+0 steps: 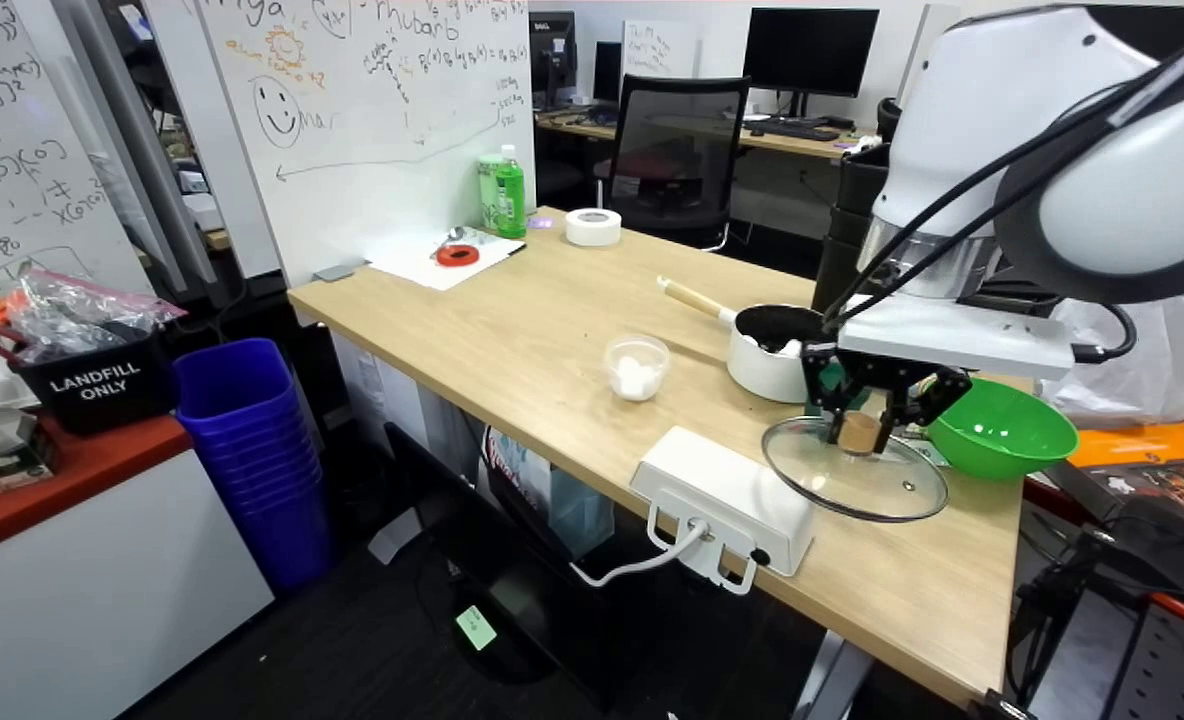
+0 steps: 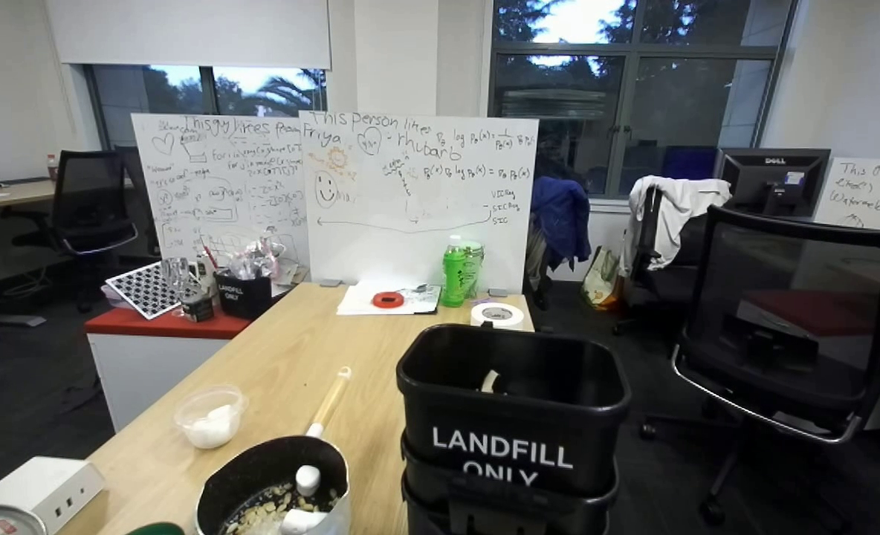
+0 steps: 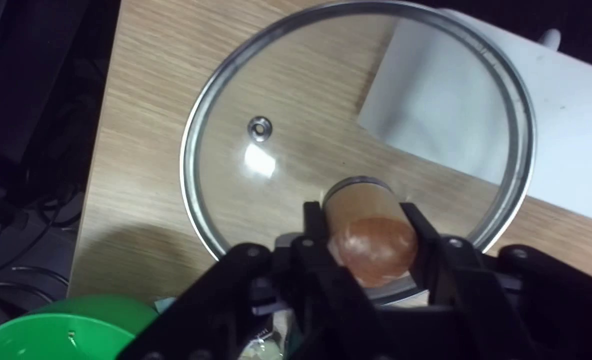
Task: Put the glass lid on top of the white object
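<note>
Plainly, the brown knob (image 3: 373,230) of the glass lid (image 3: 333,135) is pinched between the fingers (image 3: 315,221), the glass being held beneath their tips; in the wrist view, a corner of the white object (image 3: 571,135) is seen through it, though whether the two touch cannot be told

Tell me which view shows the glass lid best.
The wrist view: the glass lid looks largest and roundest there, though the hand hides part of its edge. In an exterior view the glass lid is smaller and slanted; in an exterior view only a cut-off piece of the glass lid shows.
</note>
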Controlling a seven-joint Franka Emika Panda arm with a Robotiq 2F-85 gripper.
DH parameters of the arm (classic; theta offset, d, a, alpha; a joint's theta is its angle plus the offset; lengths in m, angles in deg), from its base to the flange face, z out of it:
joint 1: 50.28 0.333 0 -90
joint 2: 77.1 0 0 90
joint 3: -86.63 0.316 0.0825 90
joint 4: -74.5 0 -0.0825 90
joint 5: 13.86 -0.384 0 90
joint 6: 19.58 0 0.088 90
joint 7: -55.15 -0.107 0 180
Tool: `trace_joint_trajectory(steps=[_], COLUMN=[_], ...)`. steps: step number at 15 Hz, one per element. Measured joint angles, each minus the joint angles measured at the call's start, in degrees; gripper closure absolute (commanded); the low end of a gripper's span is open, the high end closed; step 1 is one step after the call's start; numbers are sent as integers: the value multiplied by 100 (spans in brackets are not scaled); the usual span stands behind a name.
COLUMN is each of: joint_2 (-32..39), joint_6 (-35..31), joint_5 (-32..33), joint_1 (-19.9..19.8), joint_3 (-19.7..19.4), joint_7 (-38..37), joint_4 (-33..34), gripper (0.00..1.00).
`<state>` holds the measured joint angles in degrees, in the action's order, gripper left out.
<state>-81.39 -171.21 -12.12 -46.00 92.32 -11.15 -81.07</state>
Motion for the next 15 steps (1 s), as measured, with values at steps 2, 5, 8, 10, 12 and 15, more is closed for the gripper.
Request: trace_joint_trajectory(steps=[2,5,8,10,12,15], joint_2=[-47,-37,85,242,460,814], joint_6=[-149,-273,-317,-362,-392,-446], joint_5=[742,1894,2510,2624,2613,2591], joint_1=[54,56,57,73,112,197], joint_3=[236,459,528,561,592,617], joint_7=[-660,-1677,-2238,-2336,-2337,-2334], joint_4=[15,63,190,286,410,614], gripper=[85,85,85,85,85,85])
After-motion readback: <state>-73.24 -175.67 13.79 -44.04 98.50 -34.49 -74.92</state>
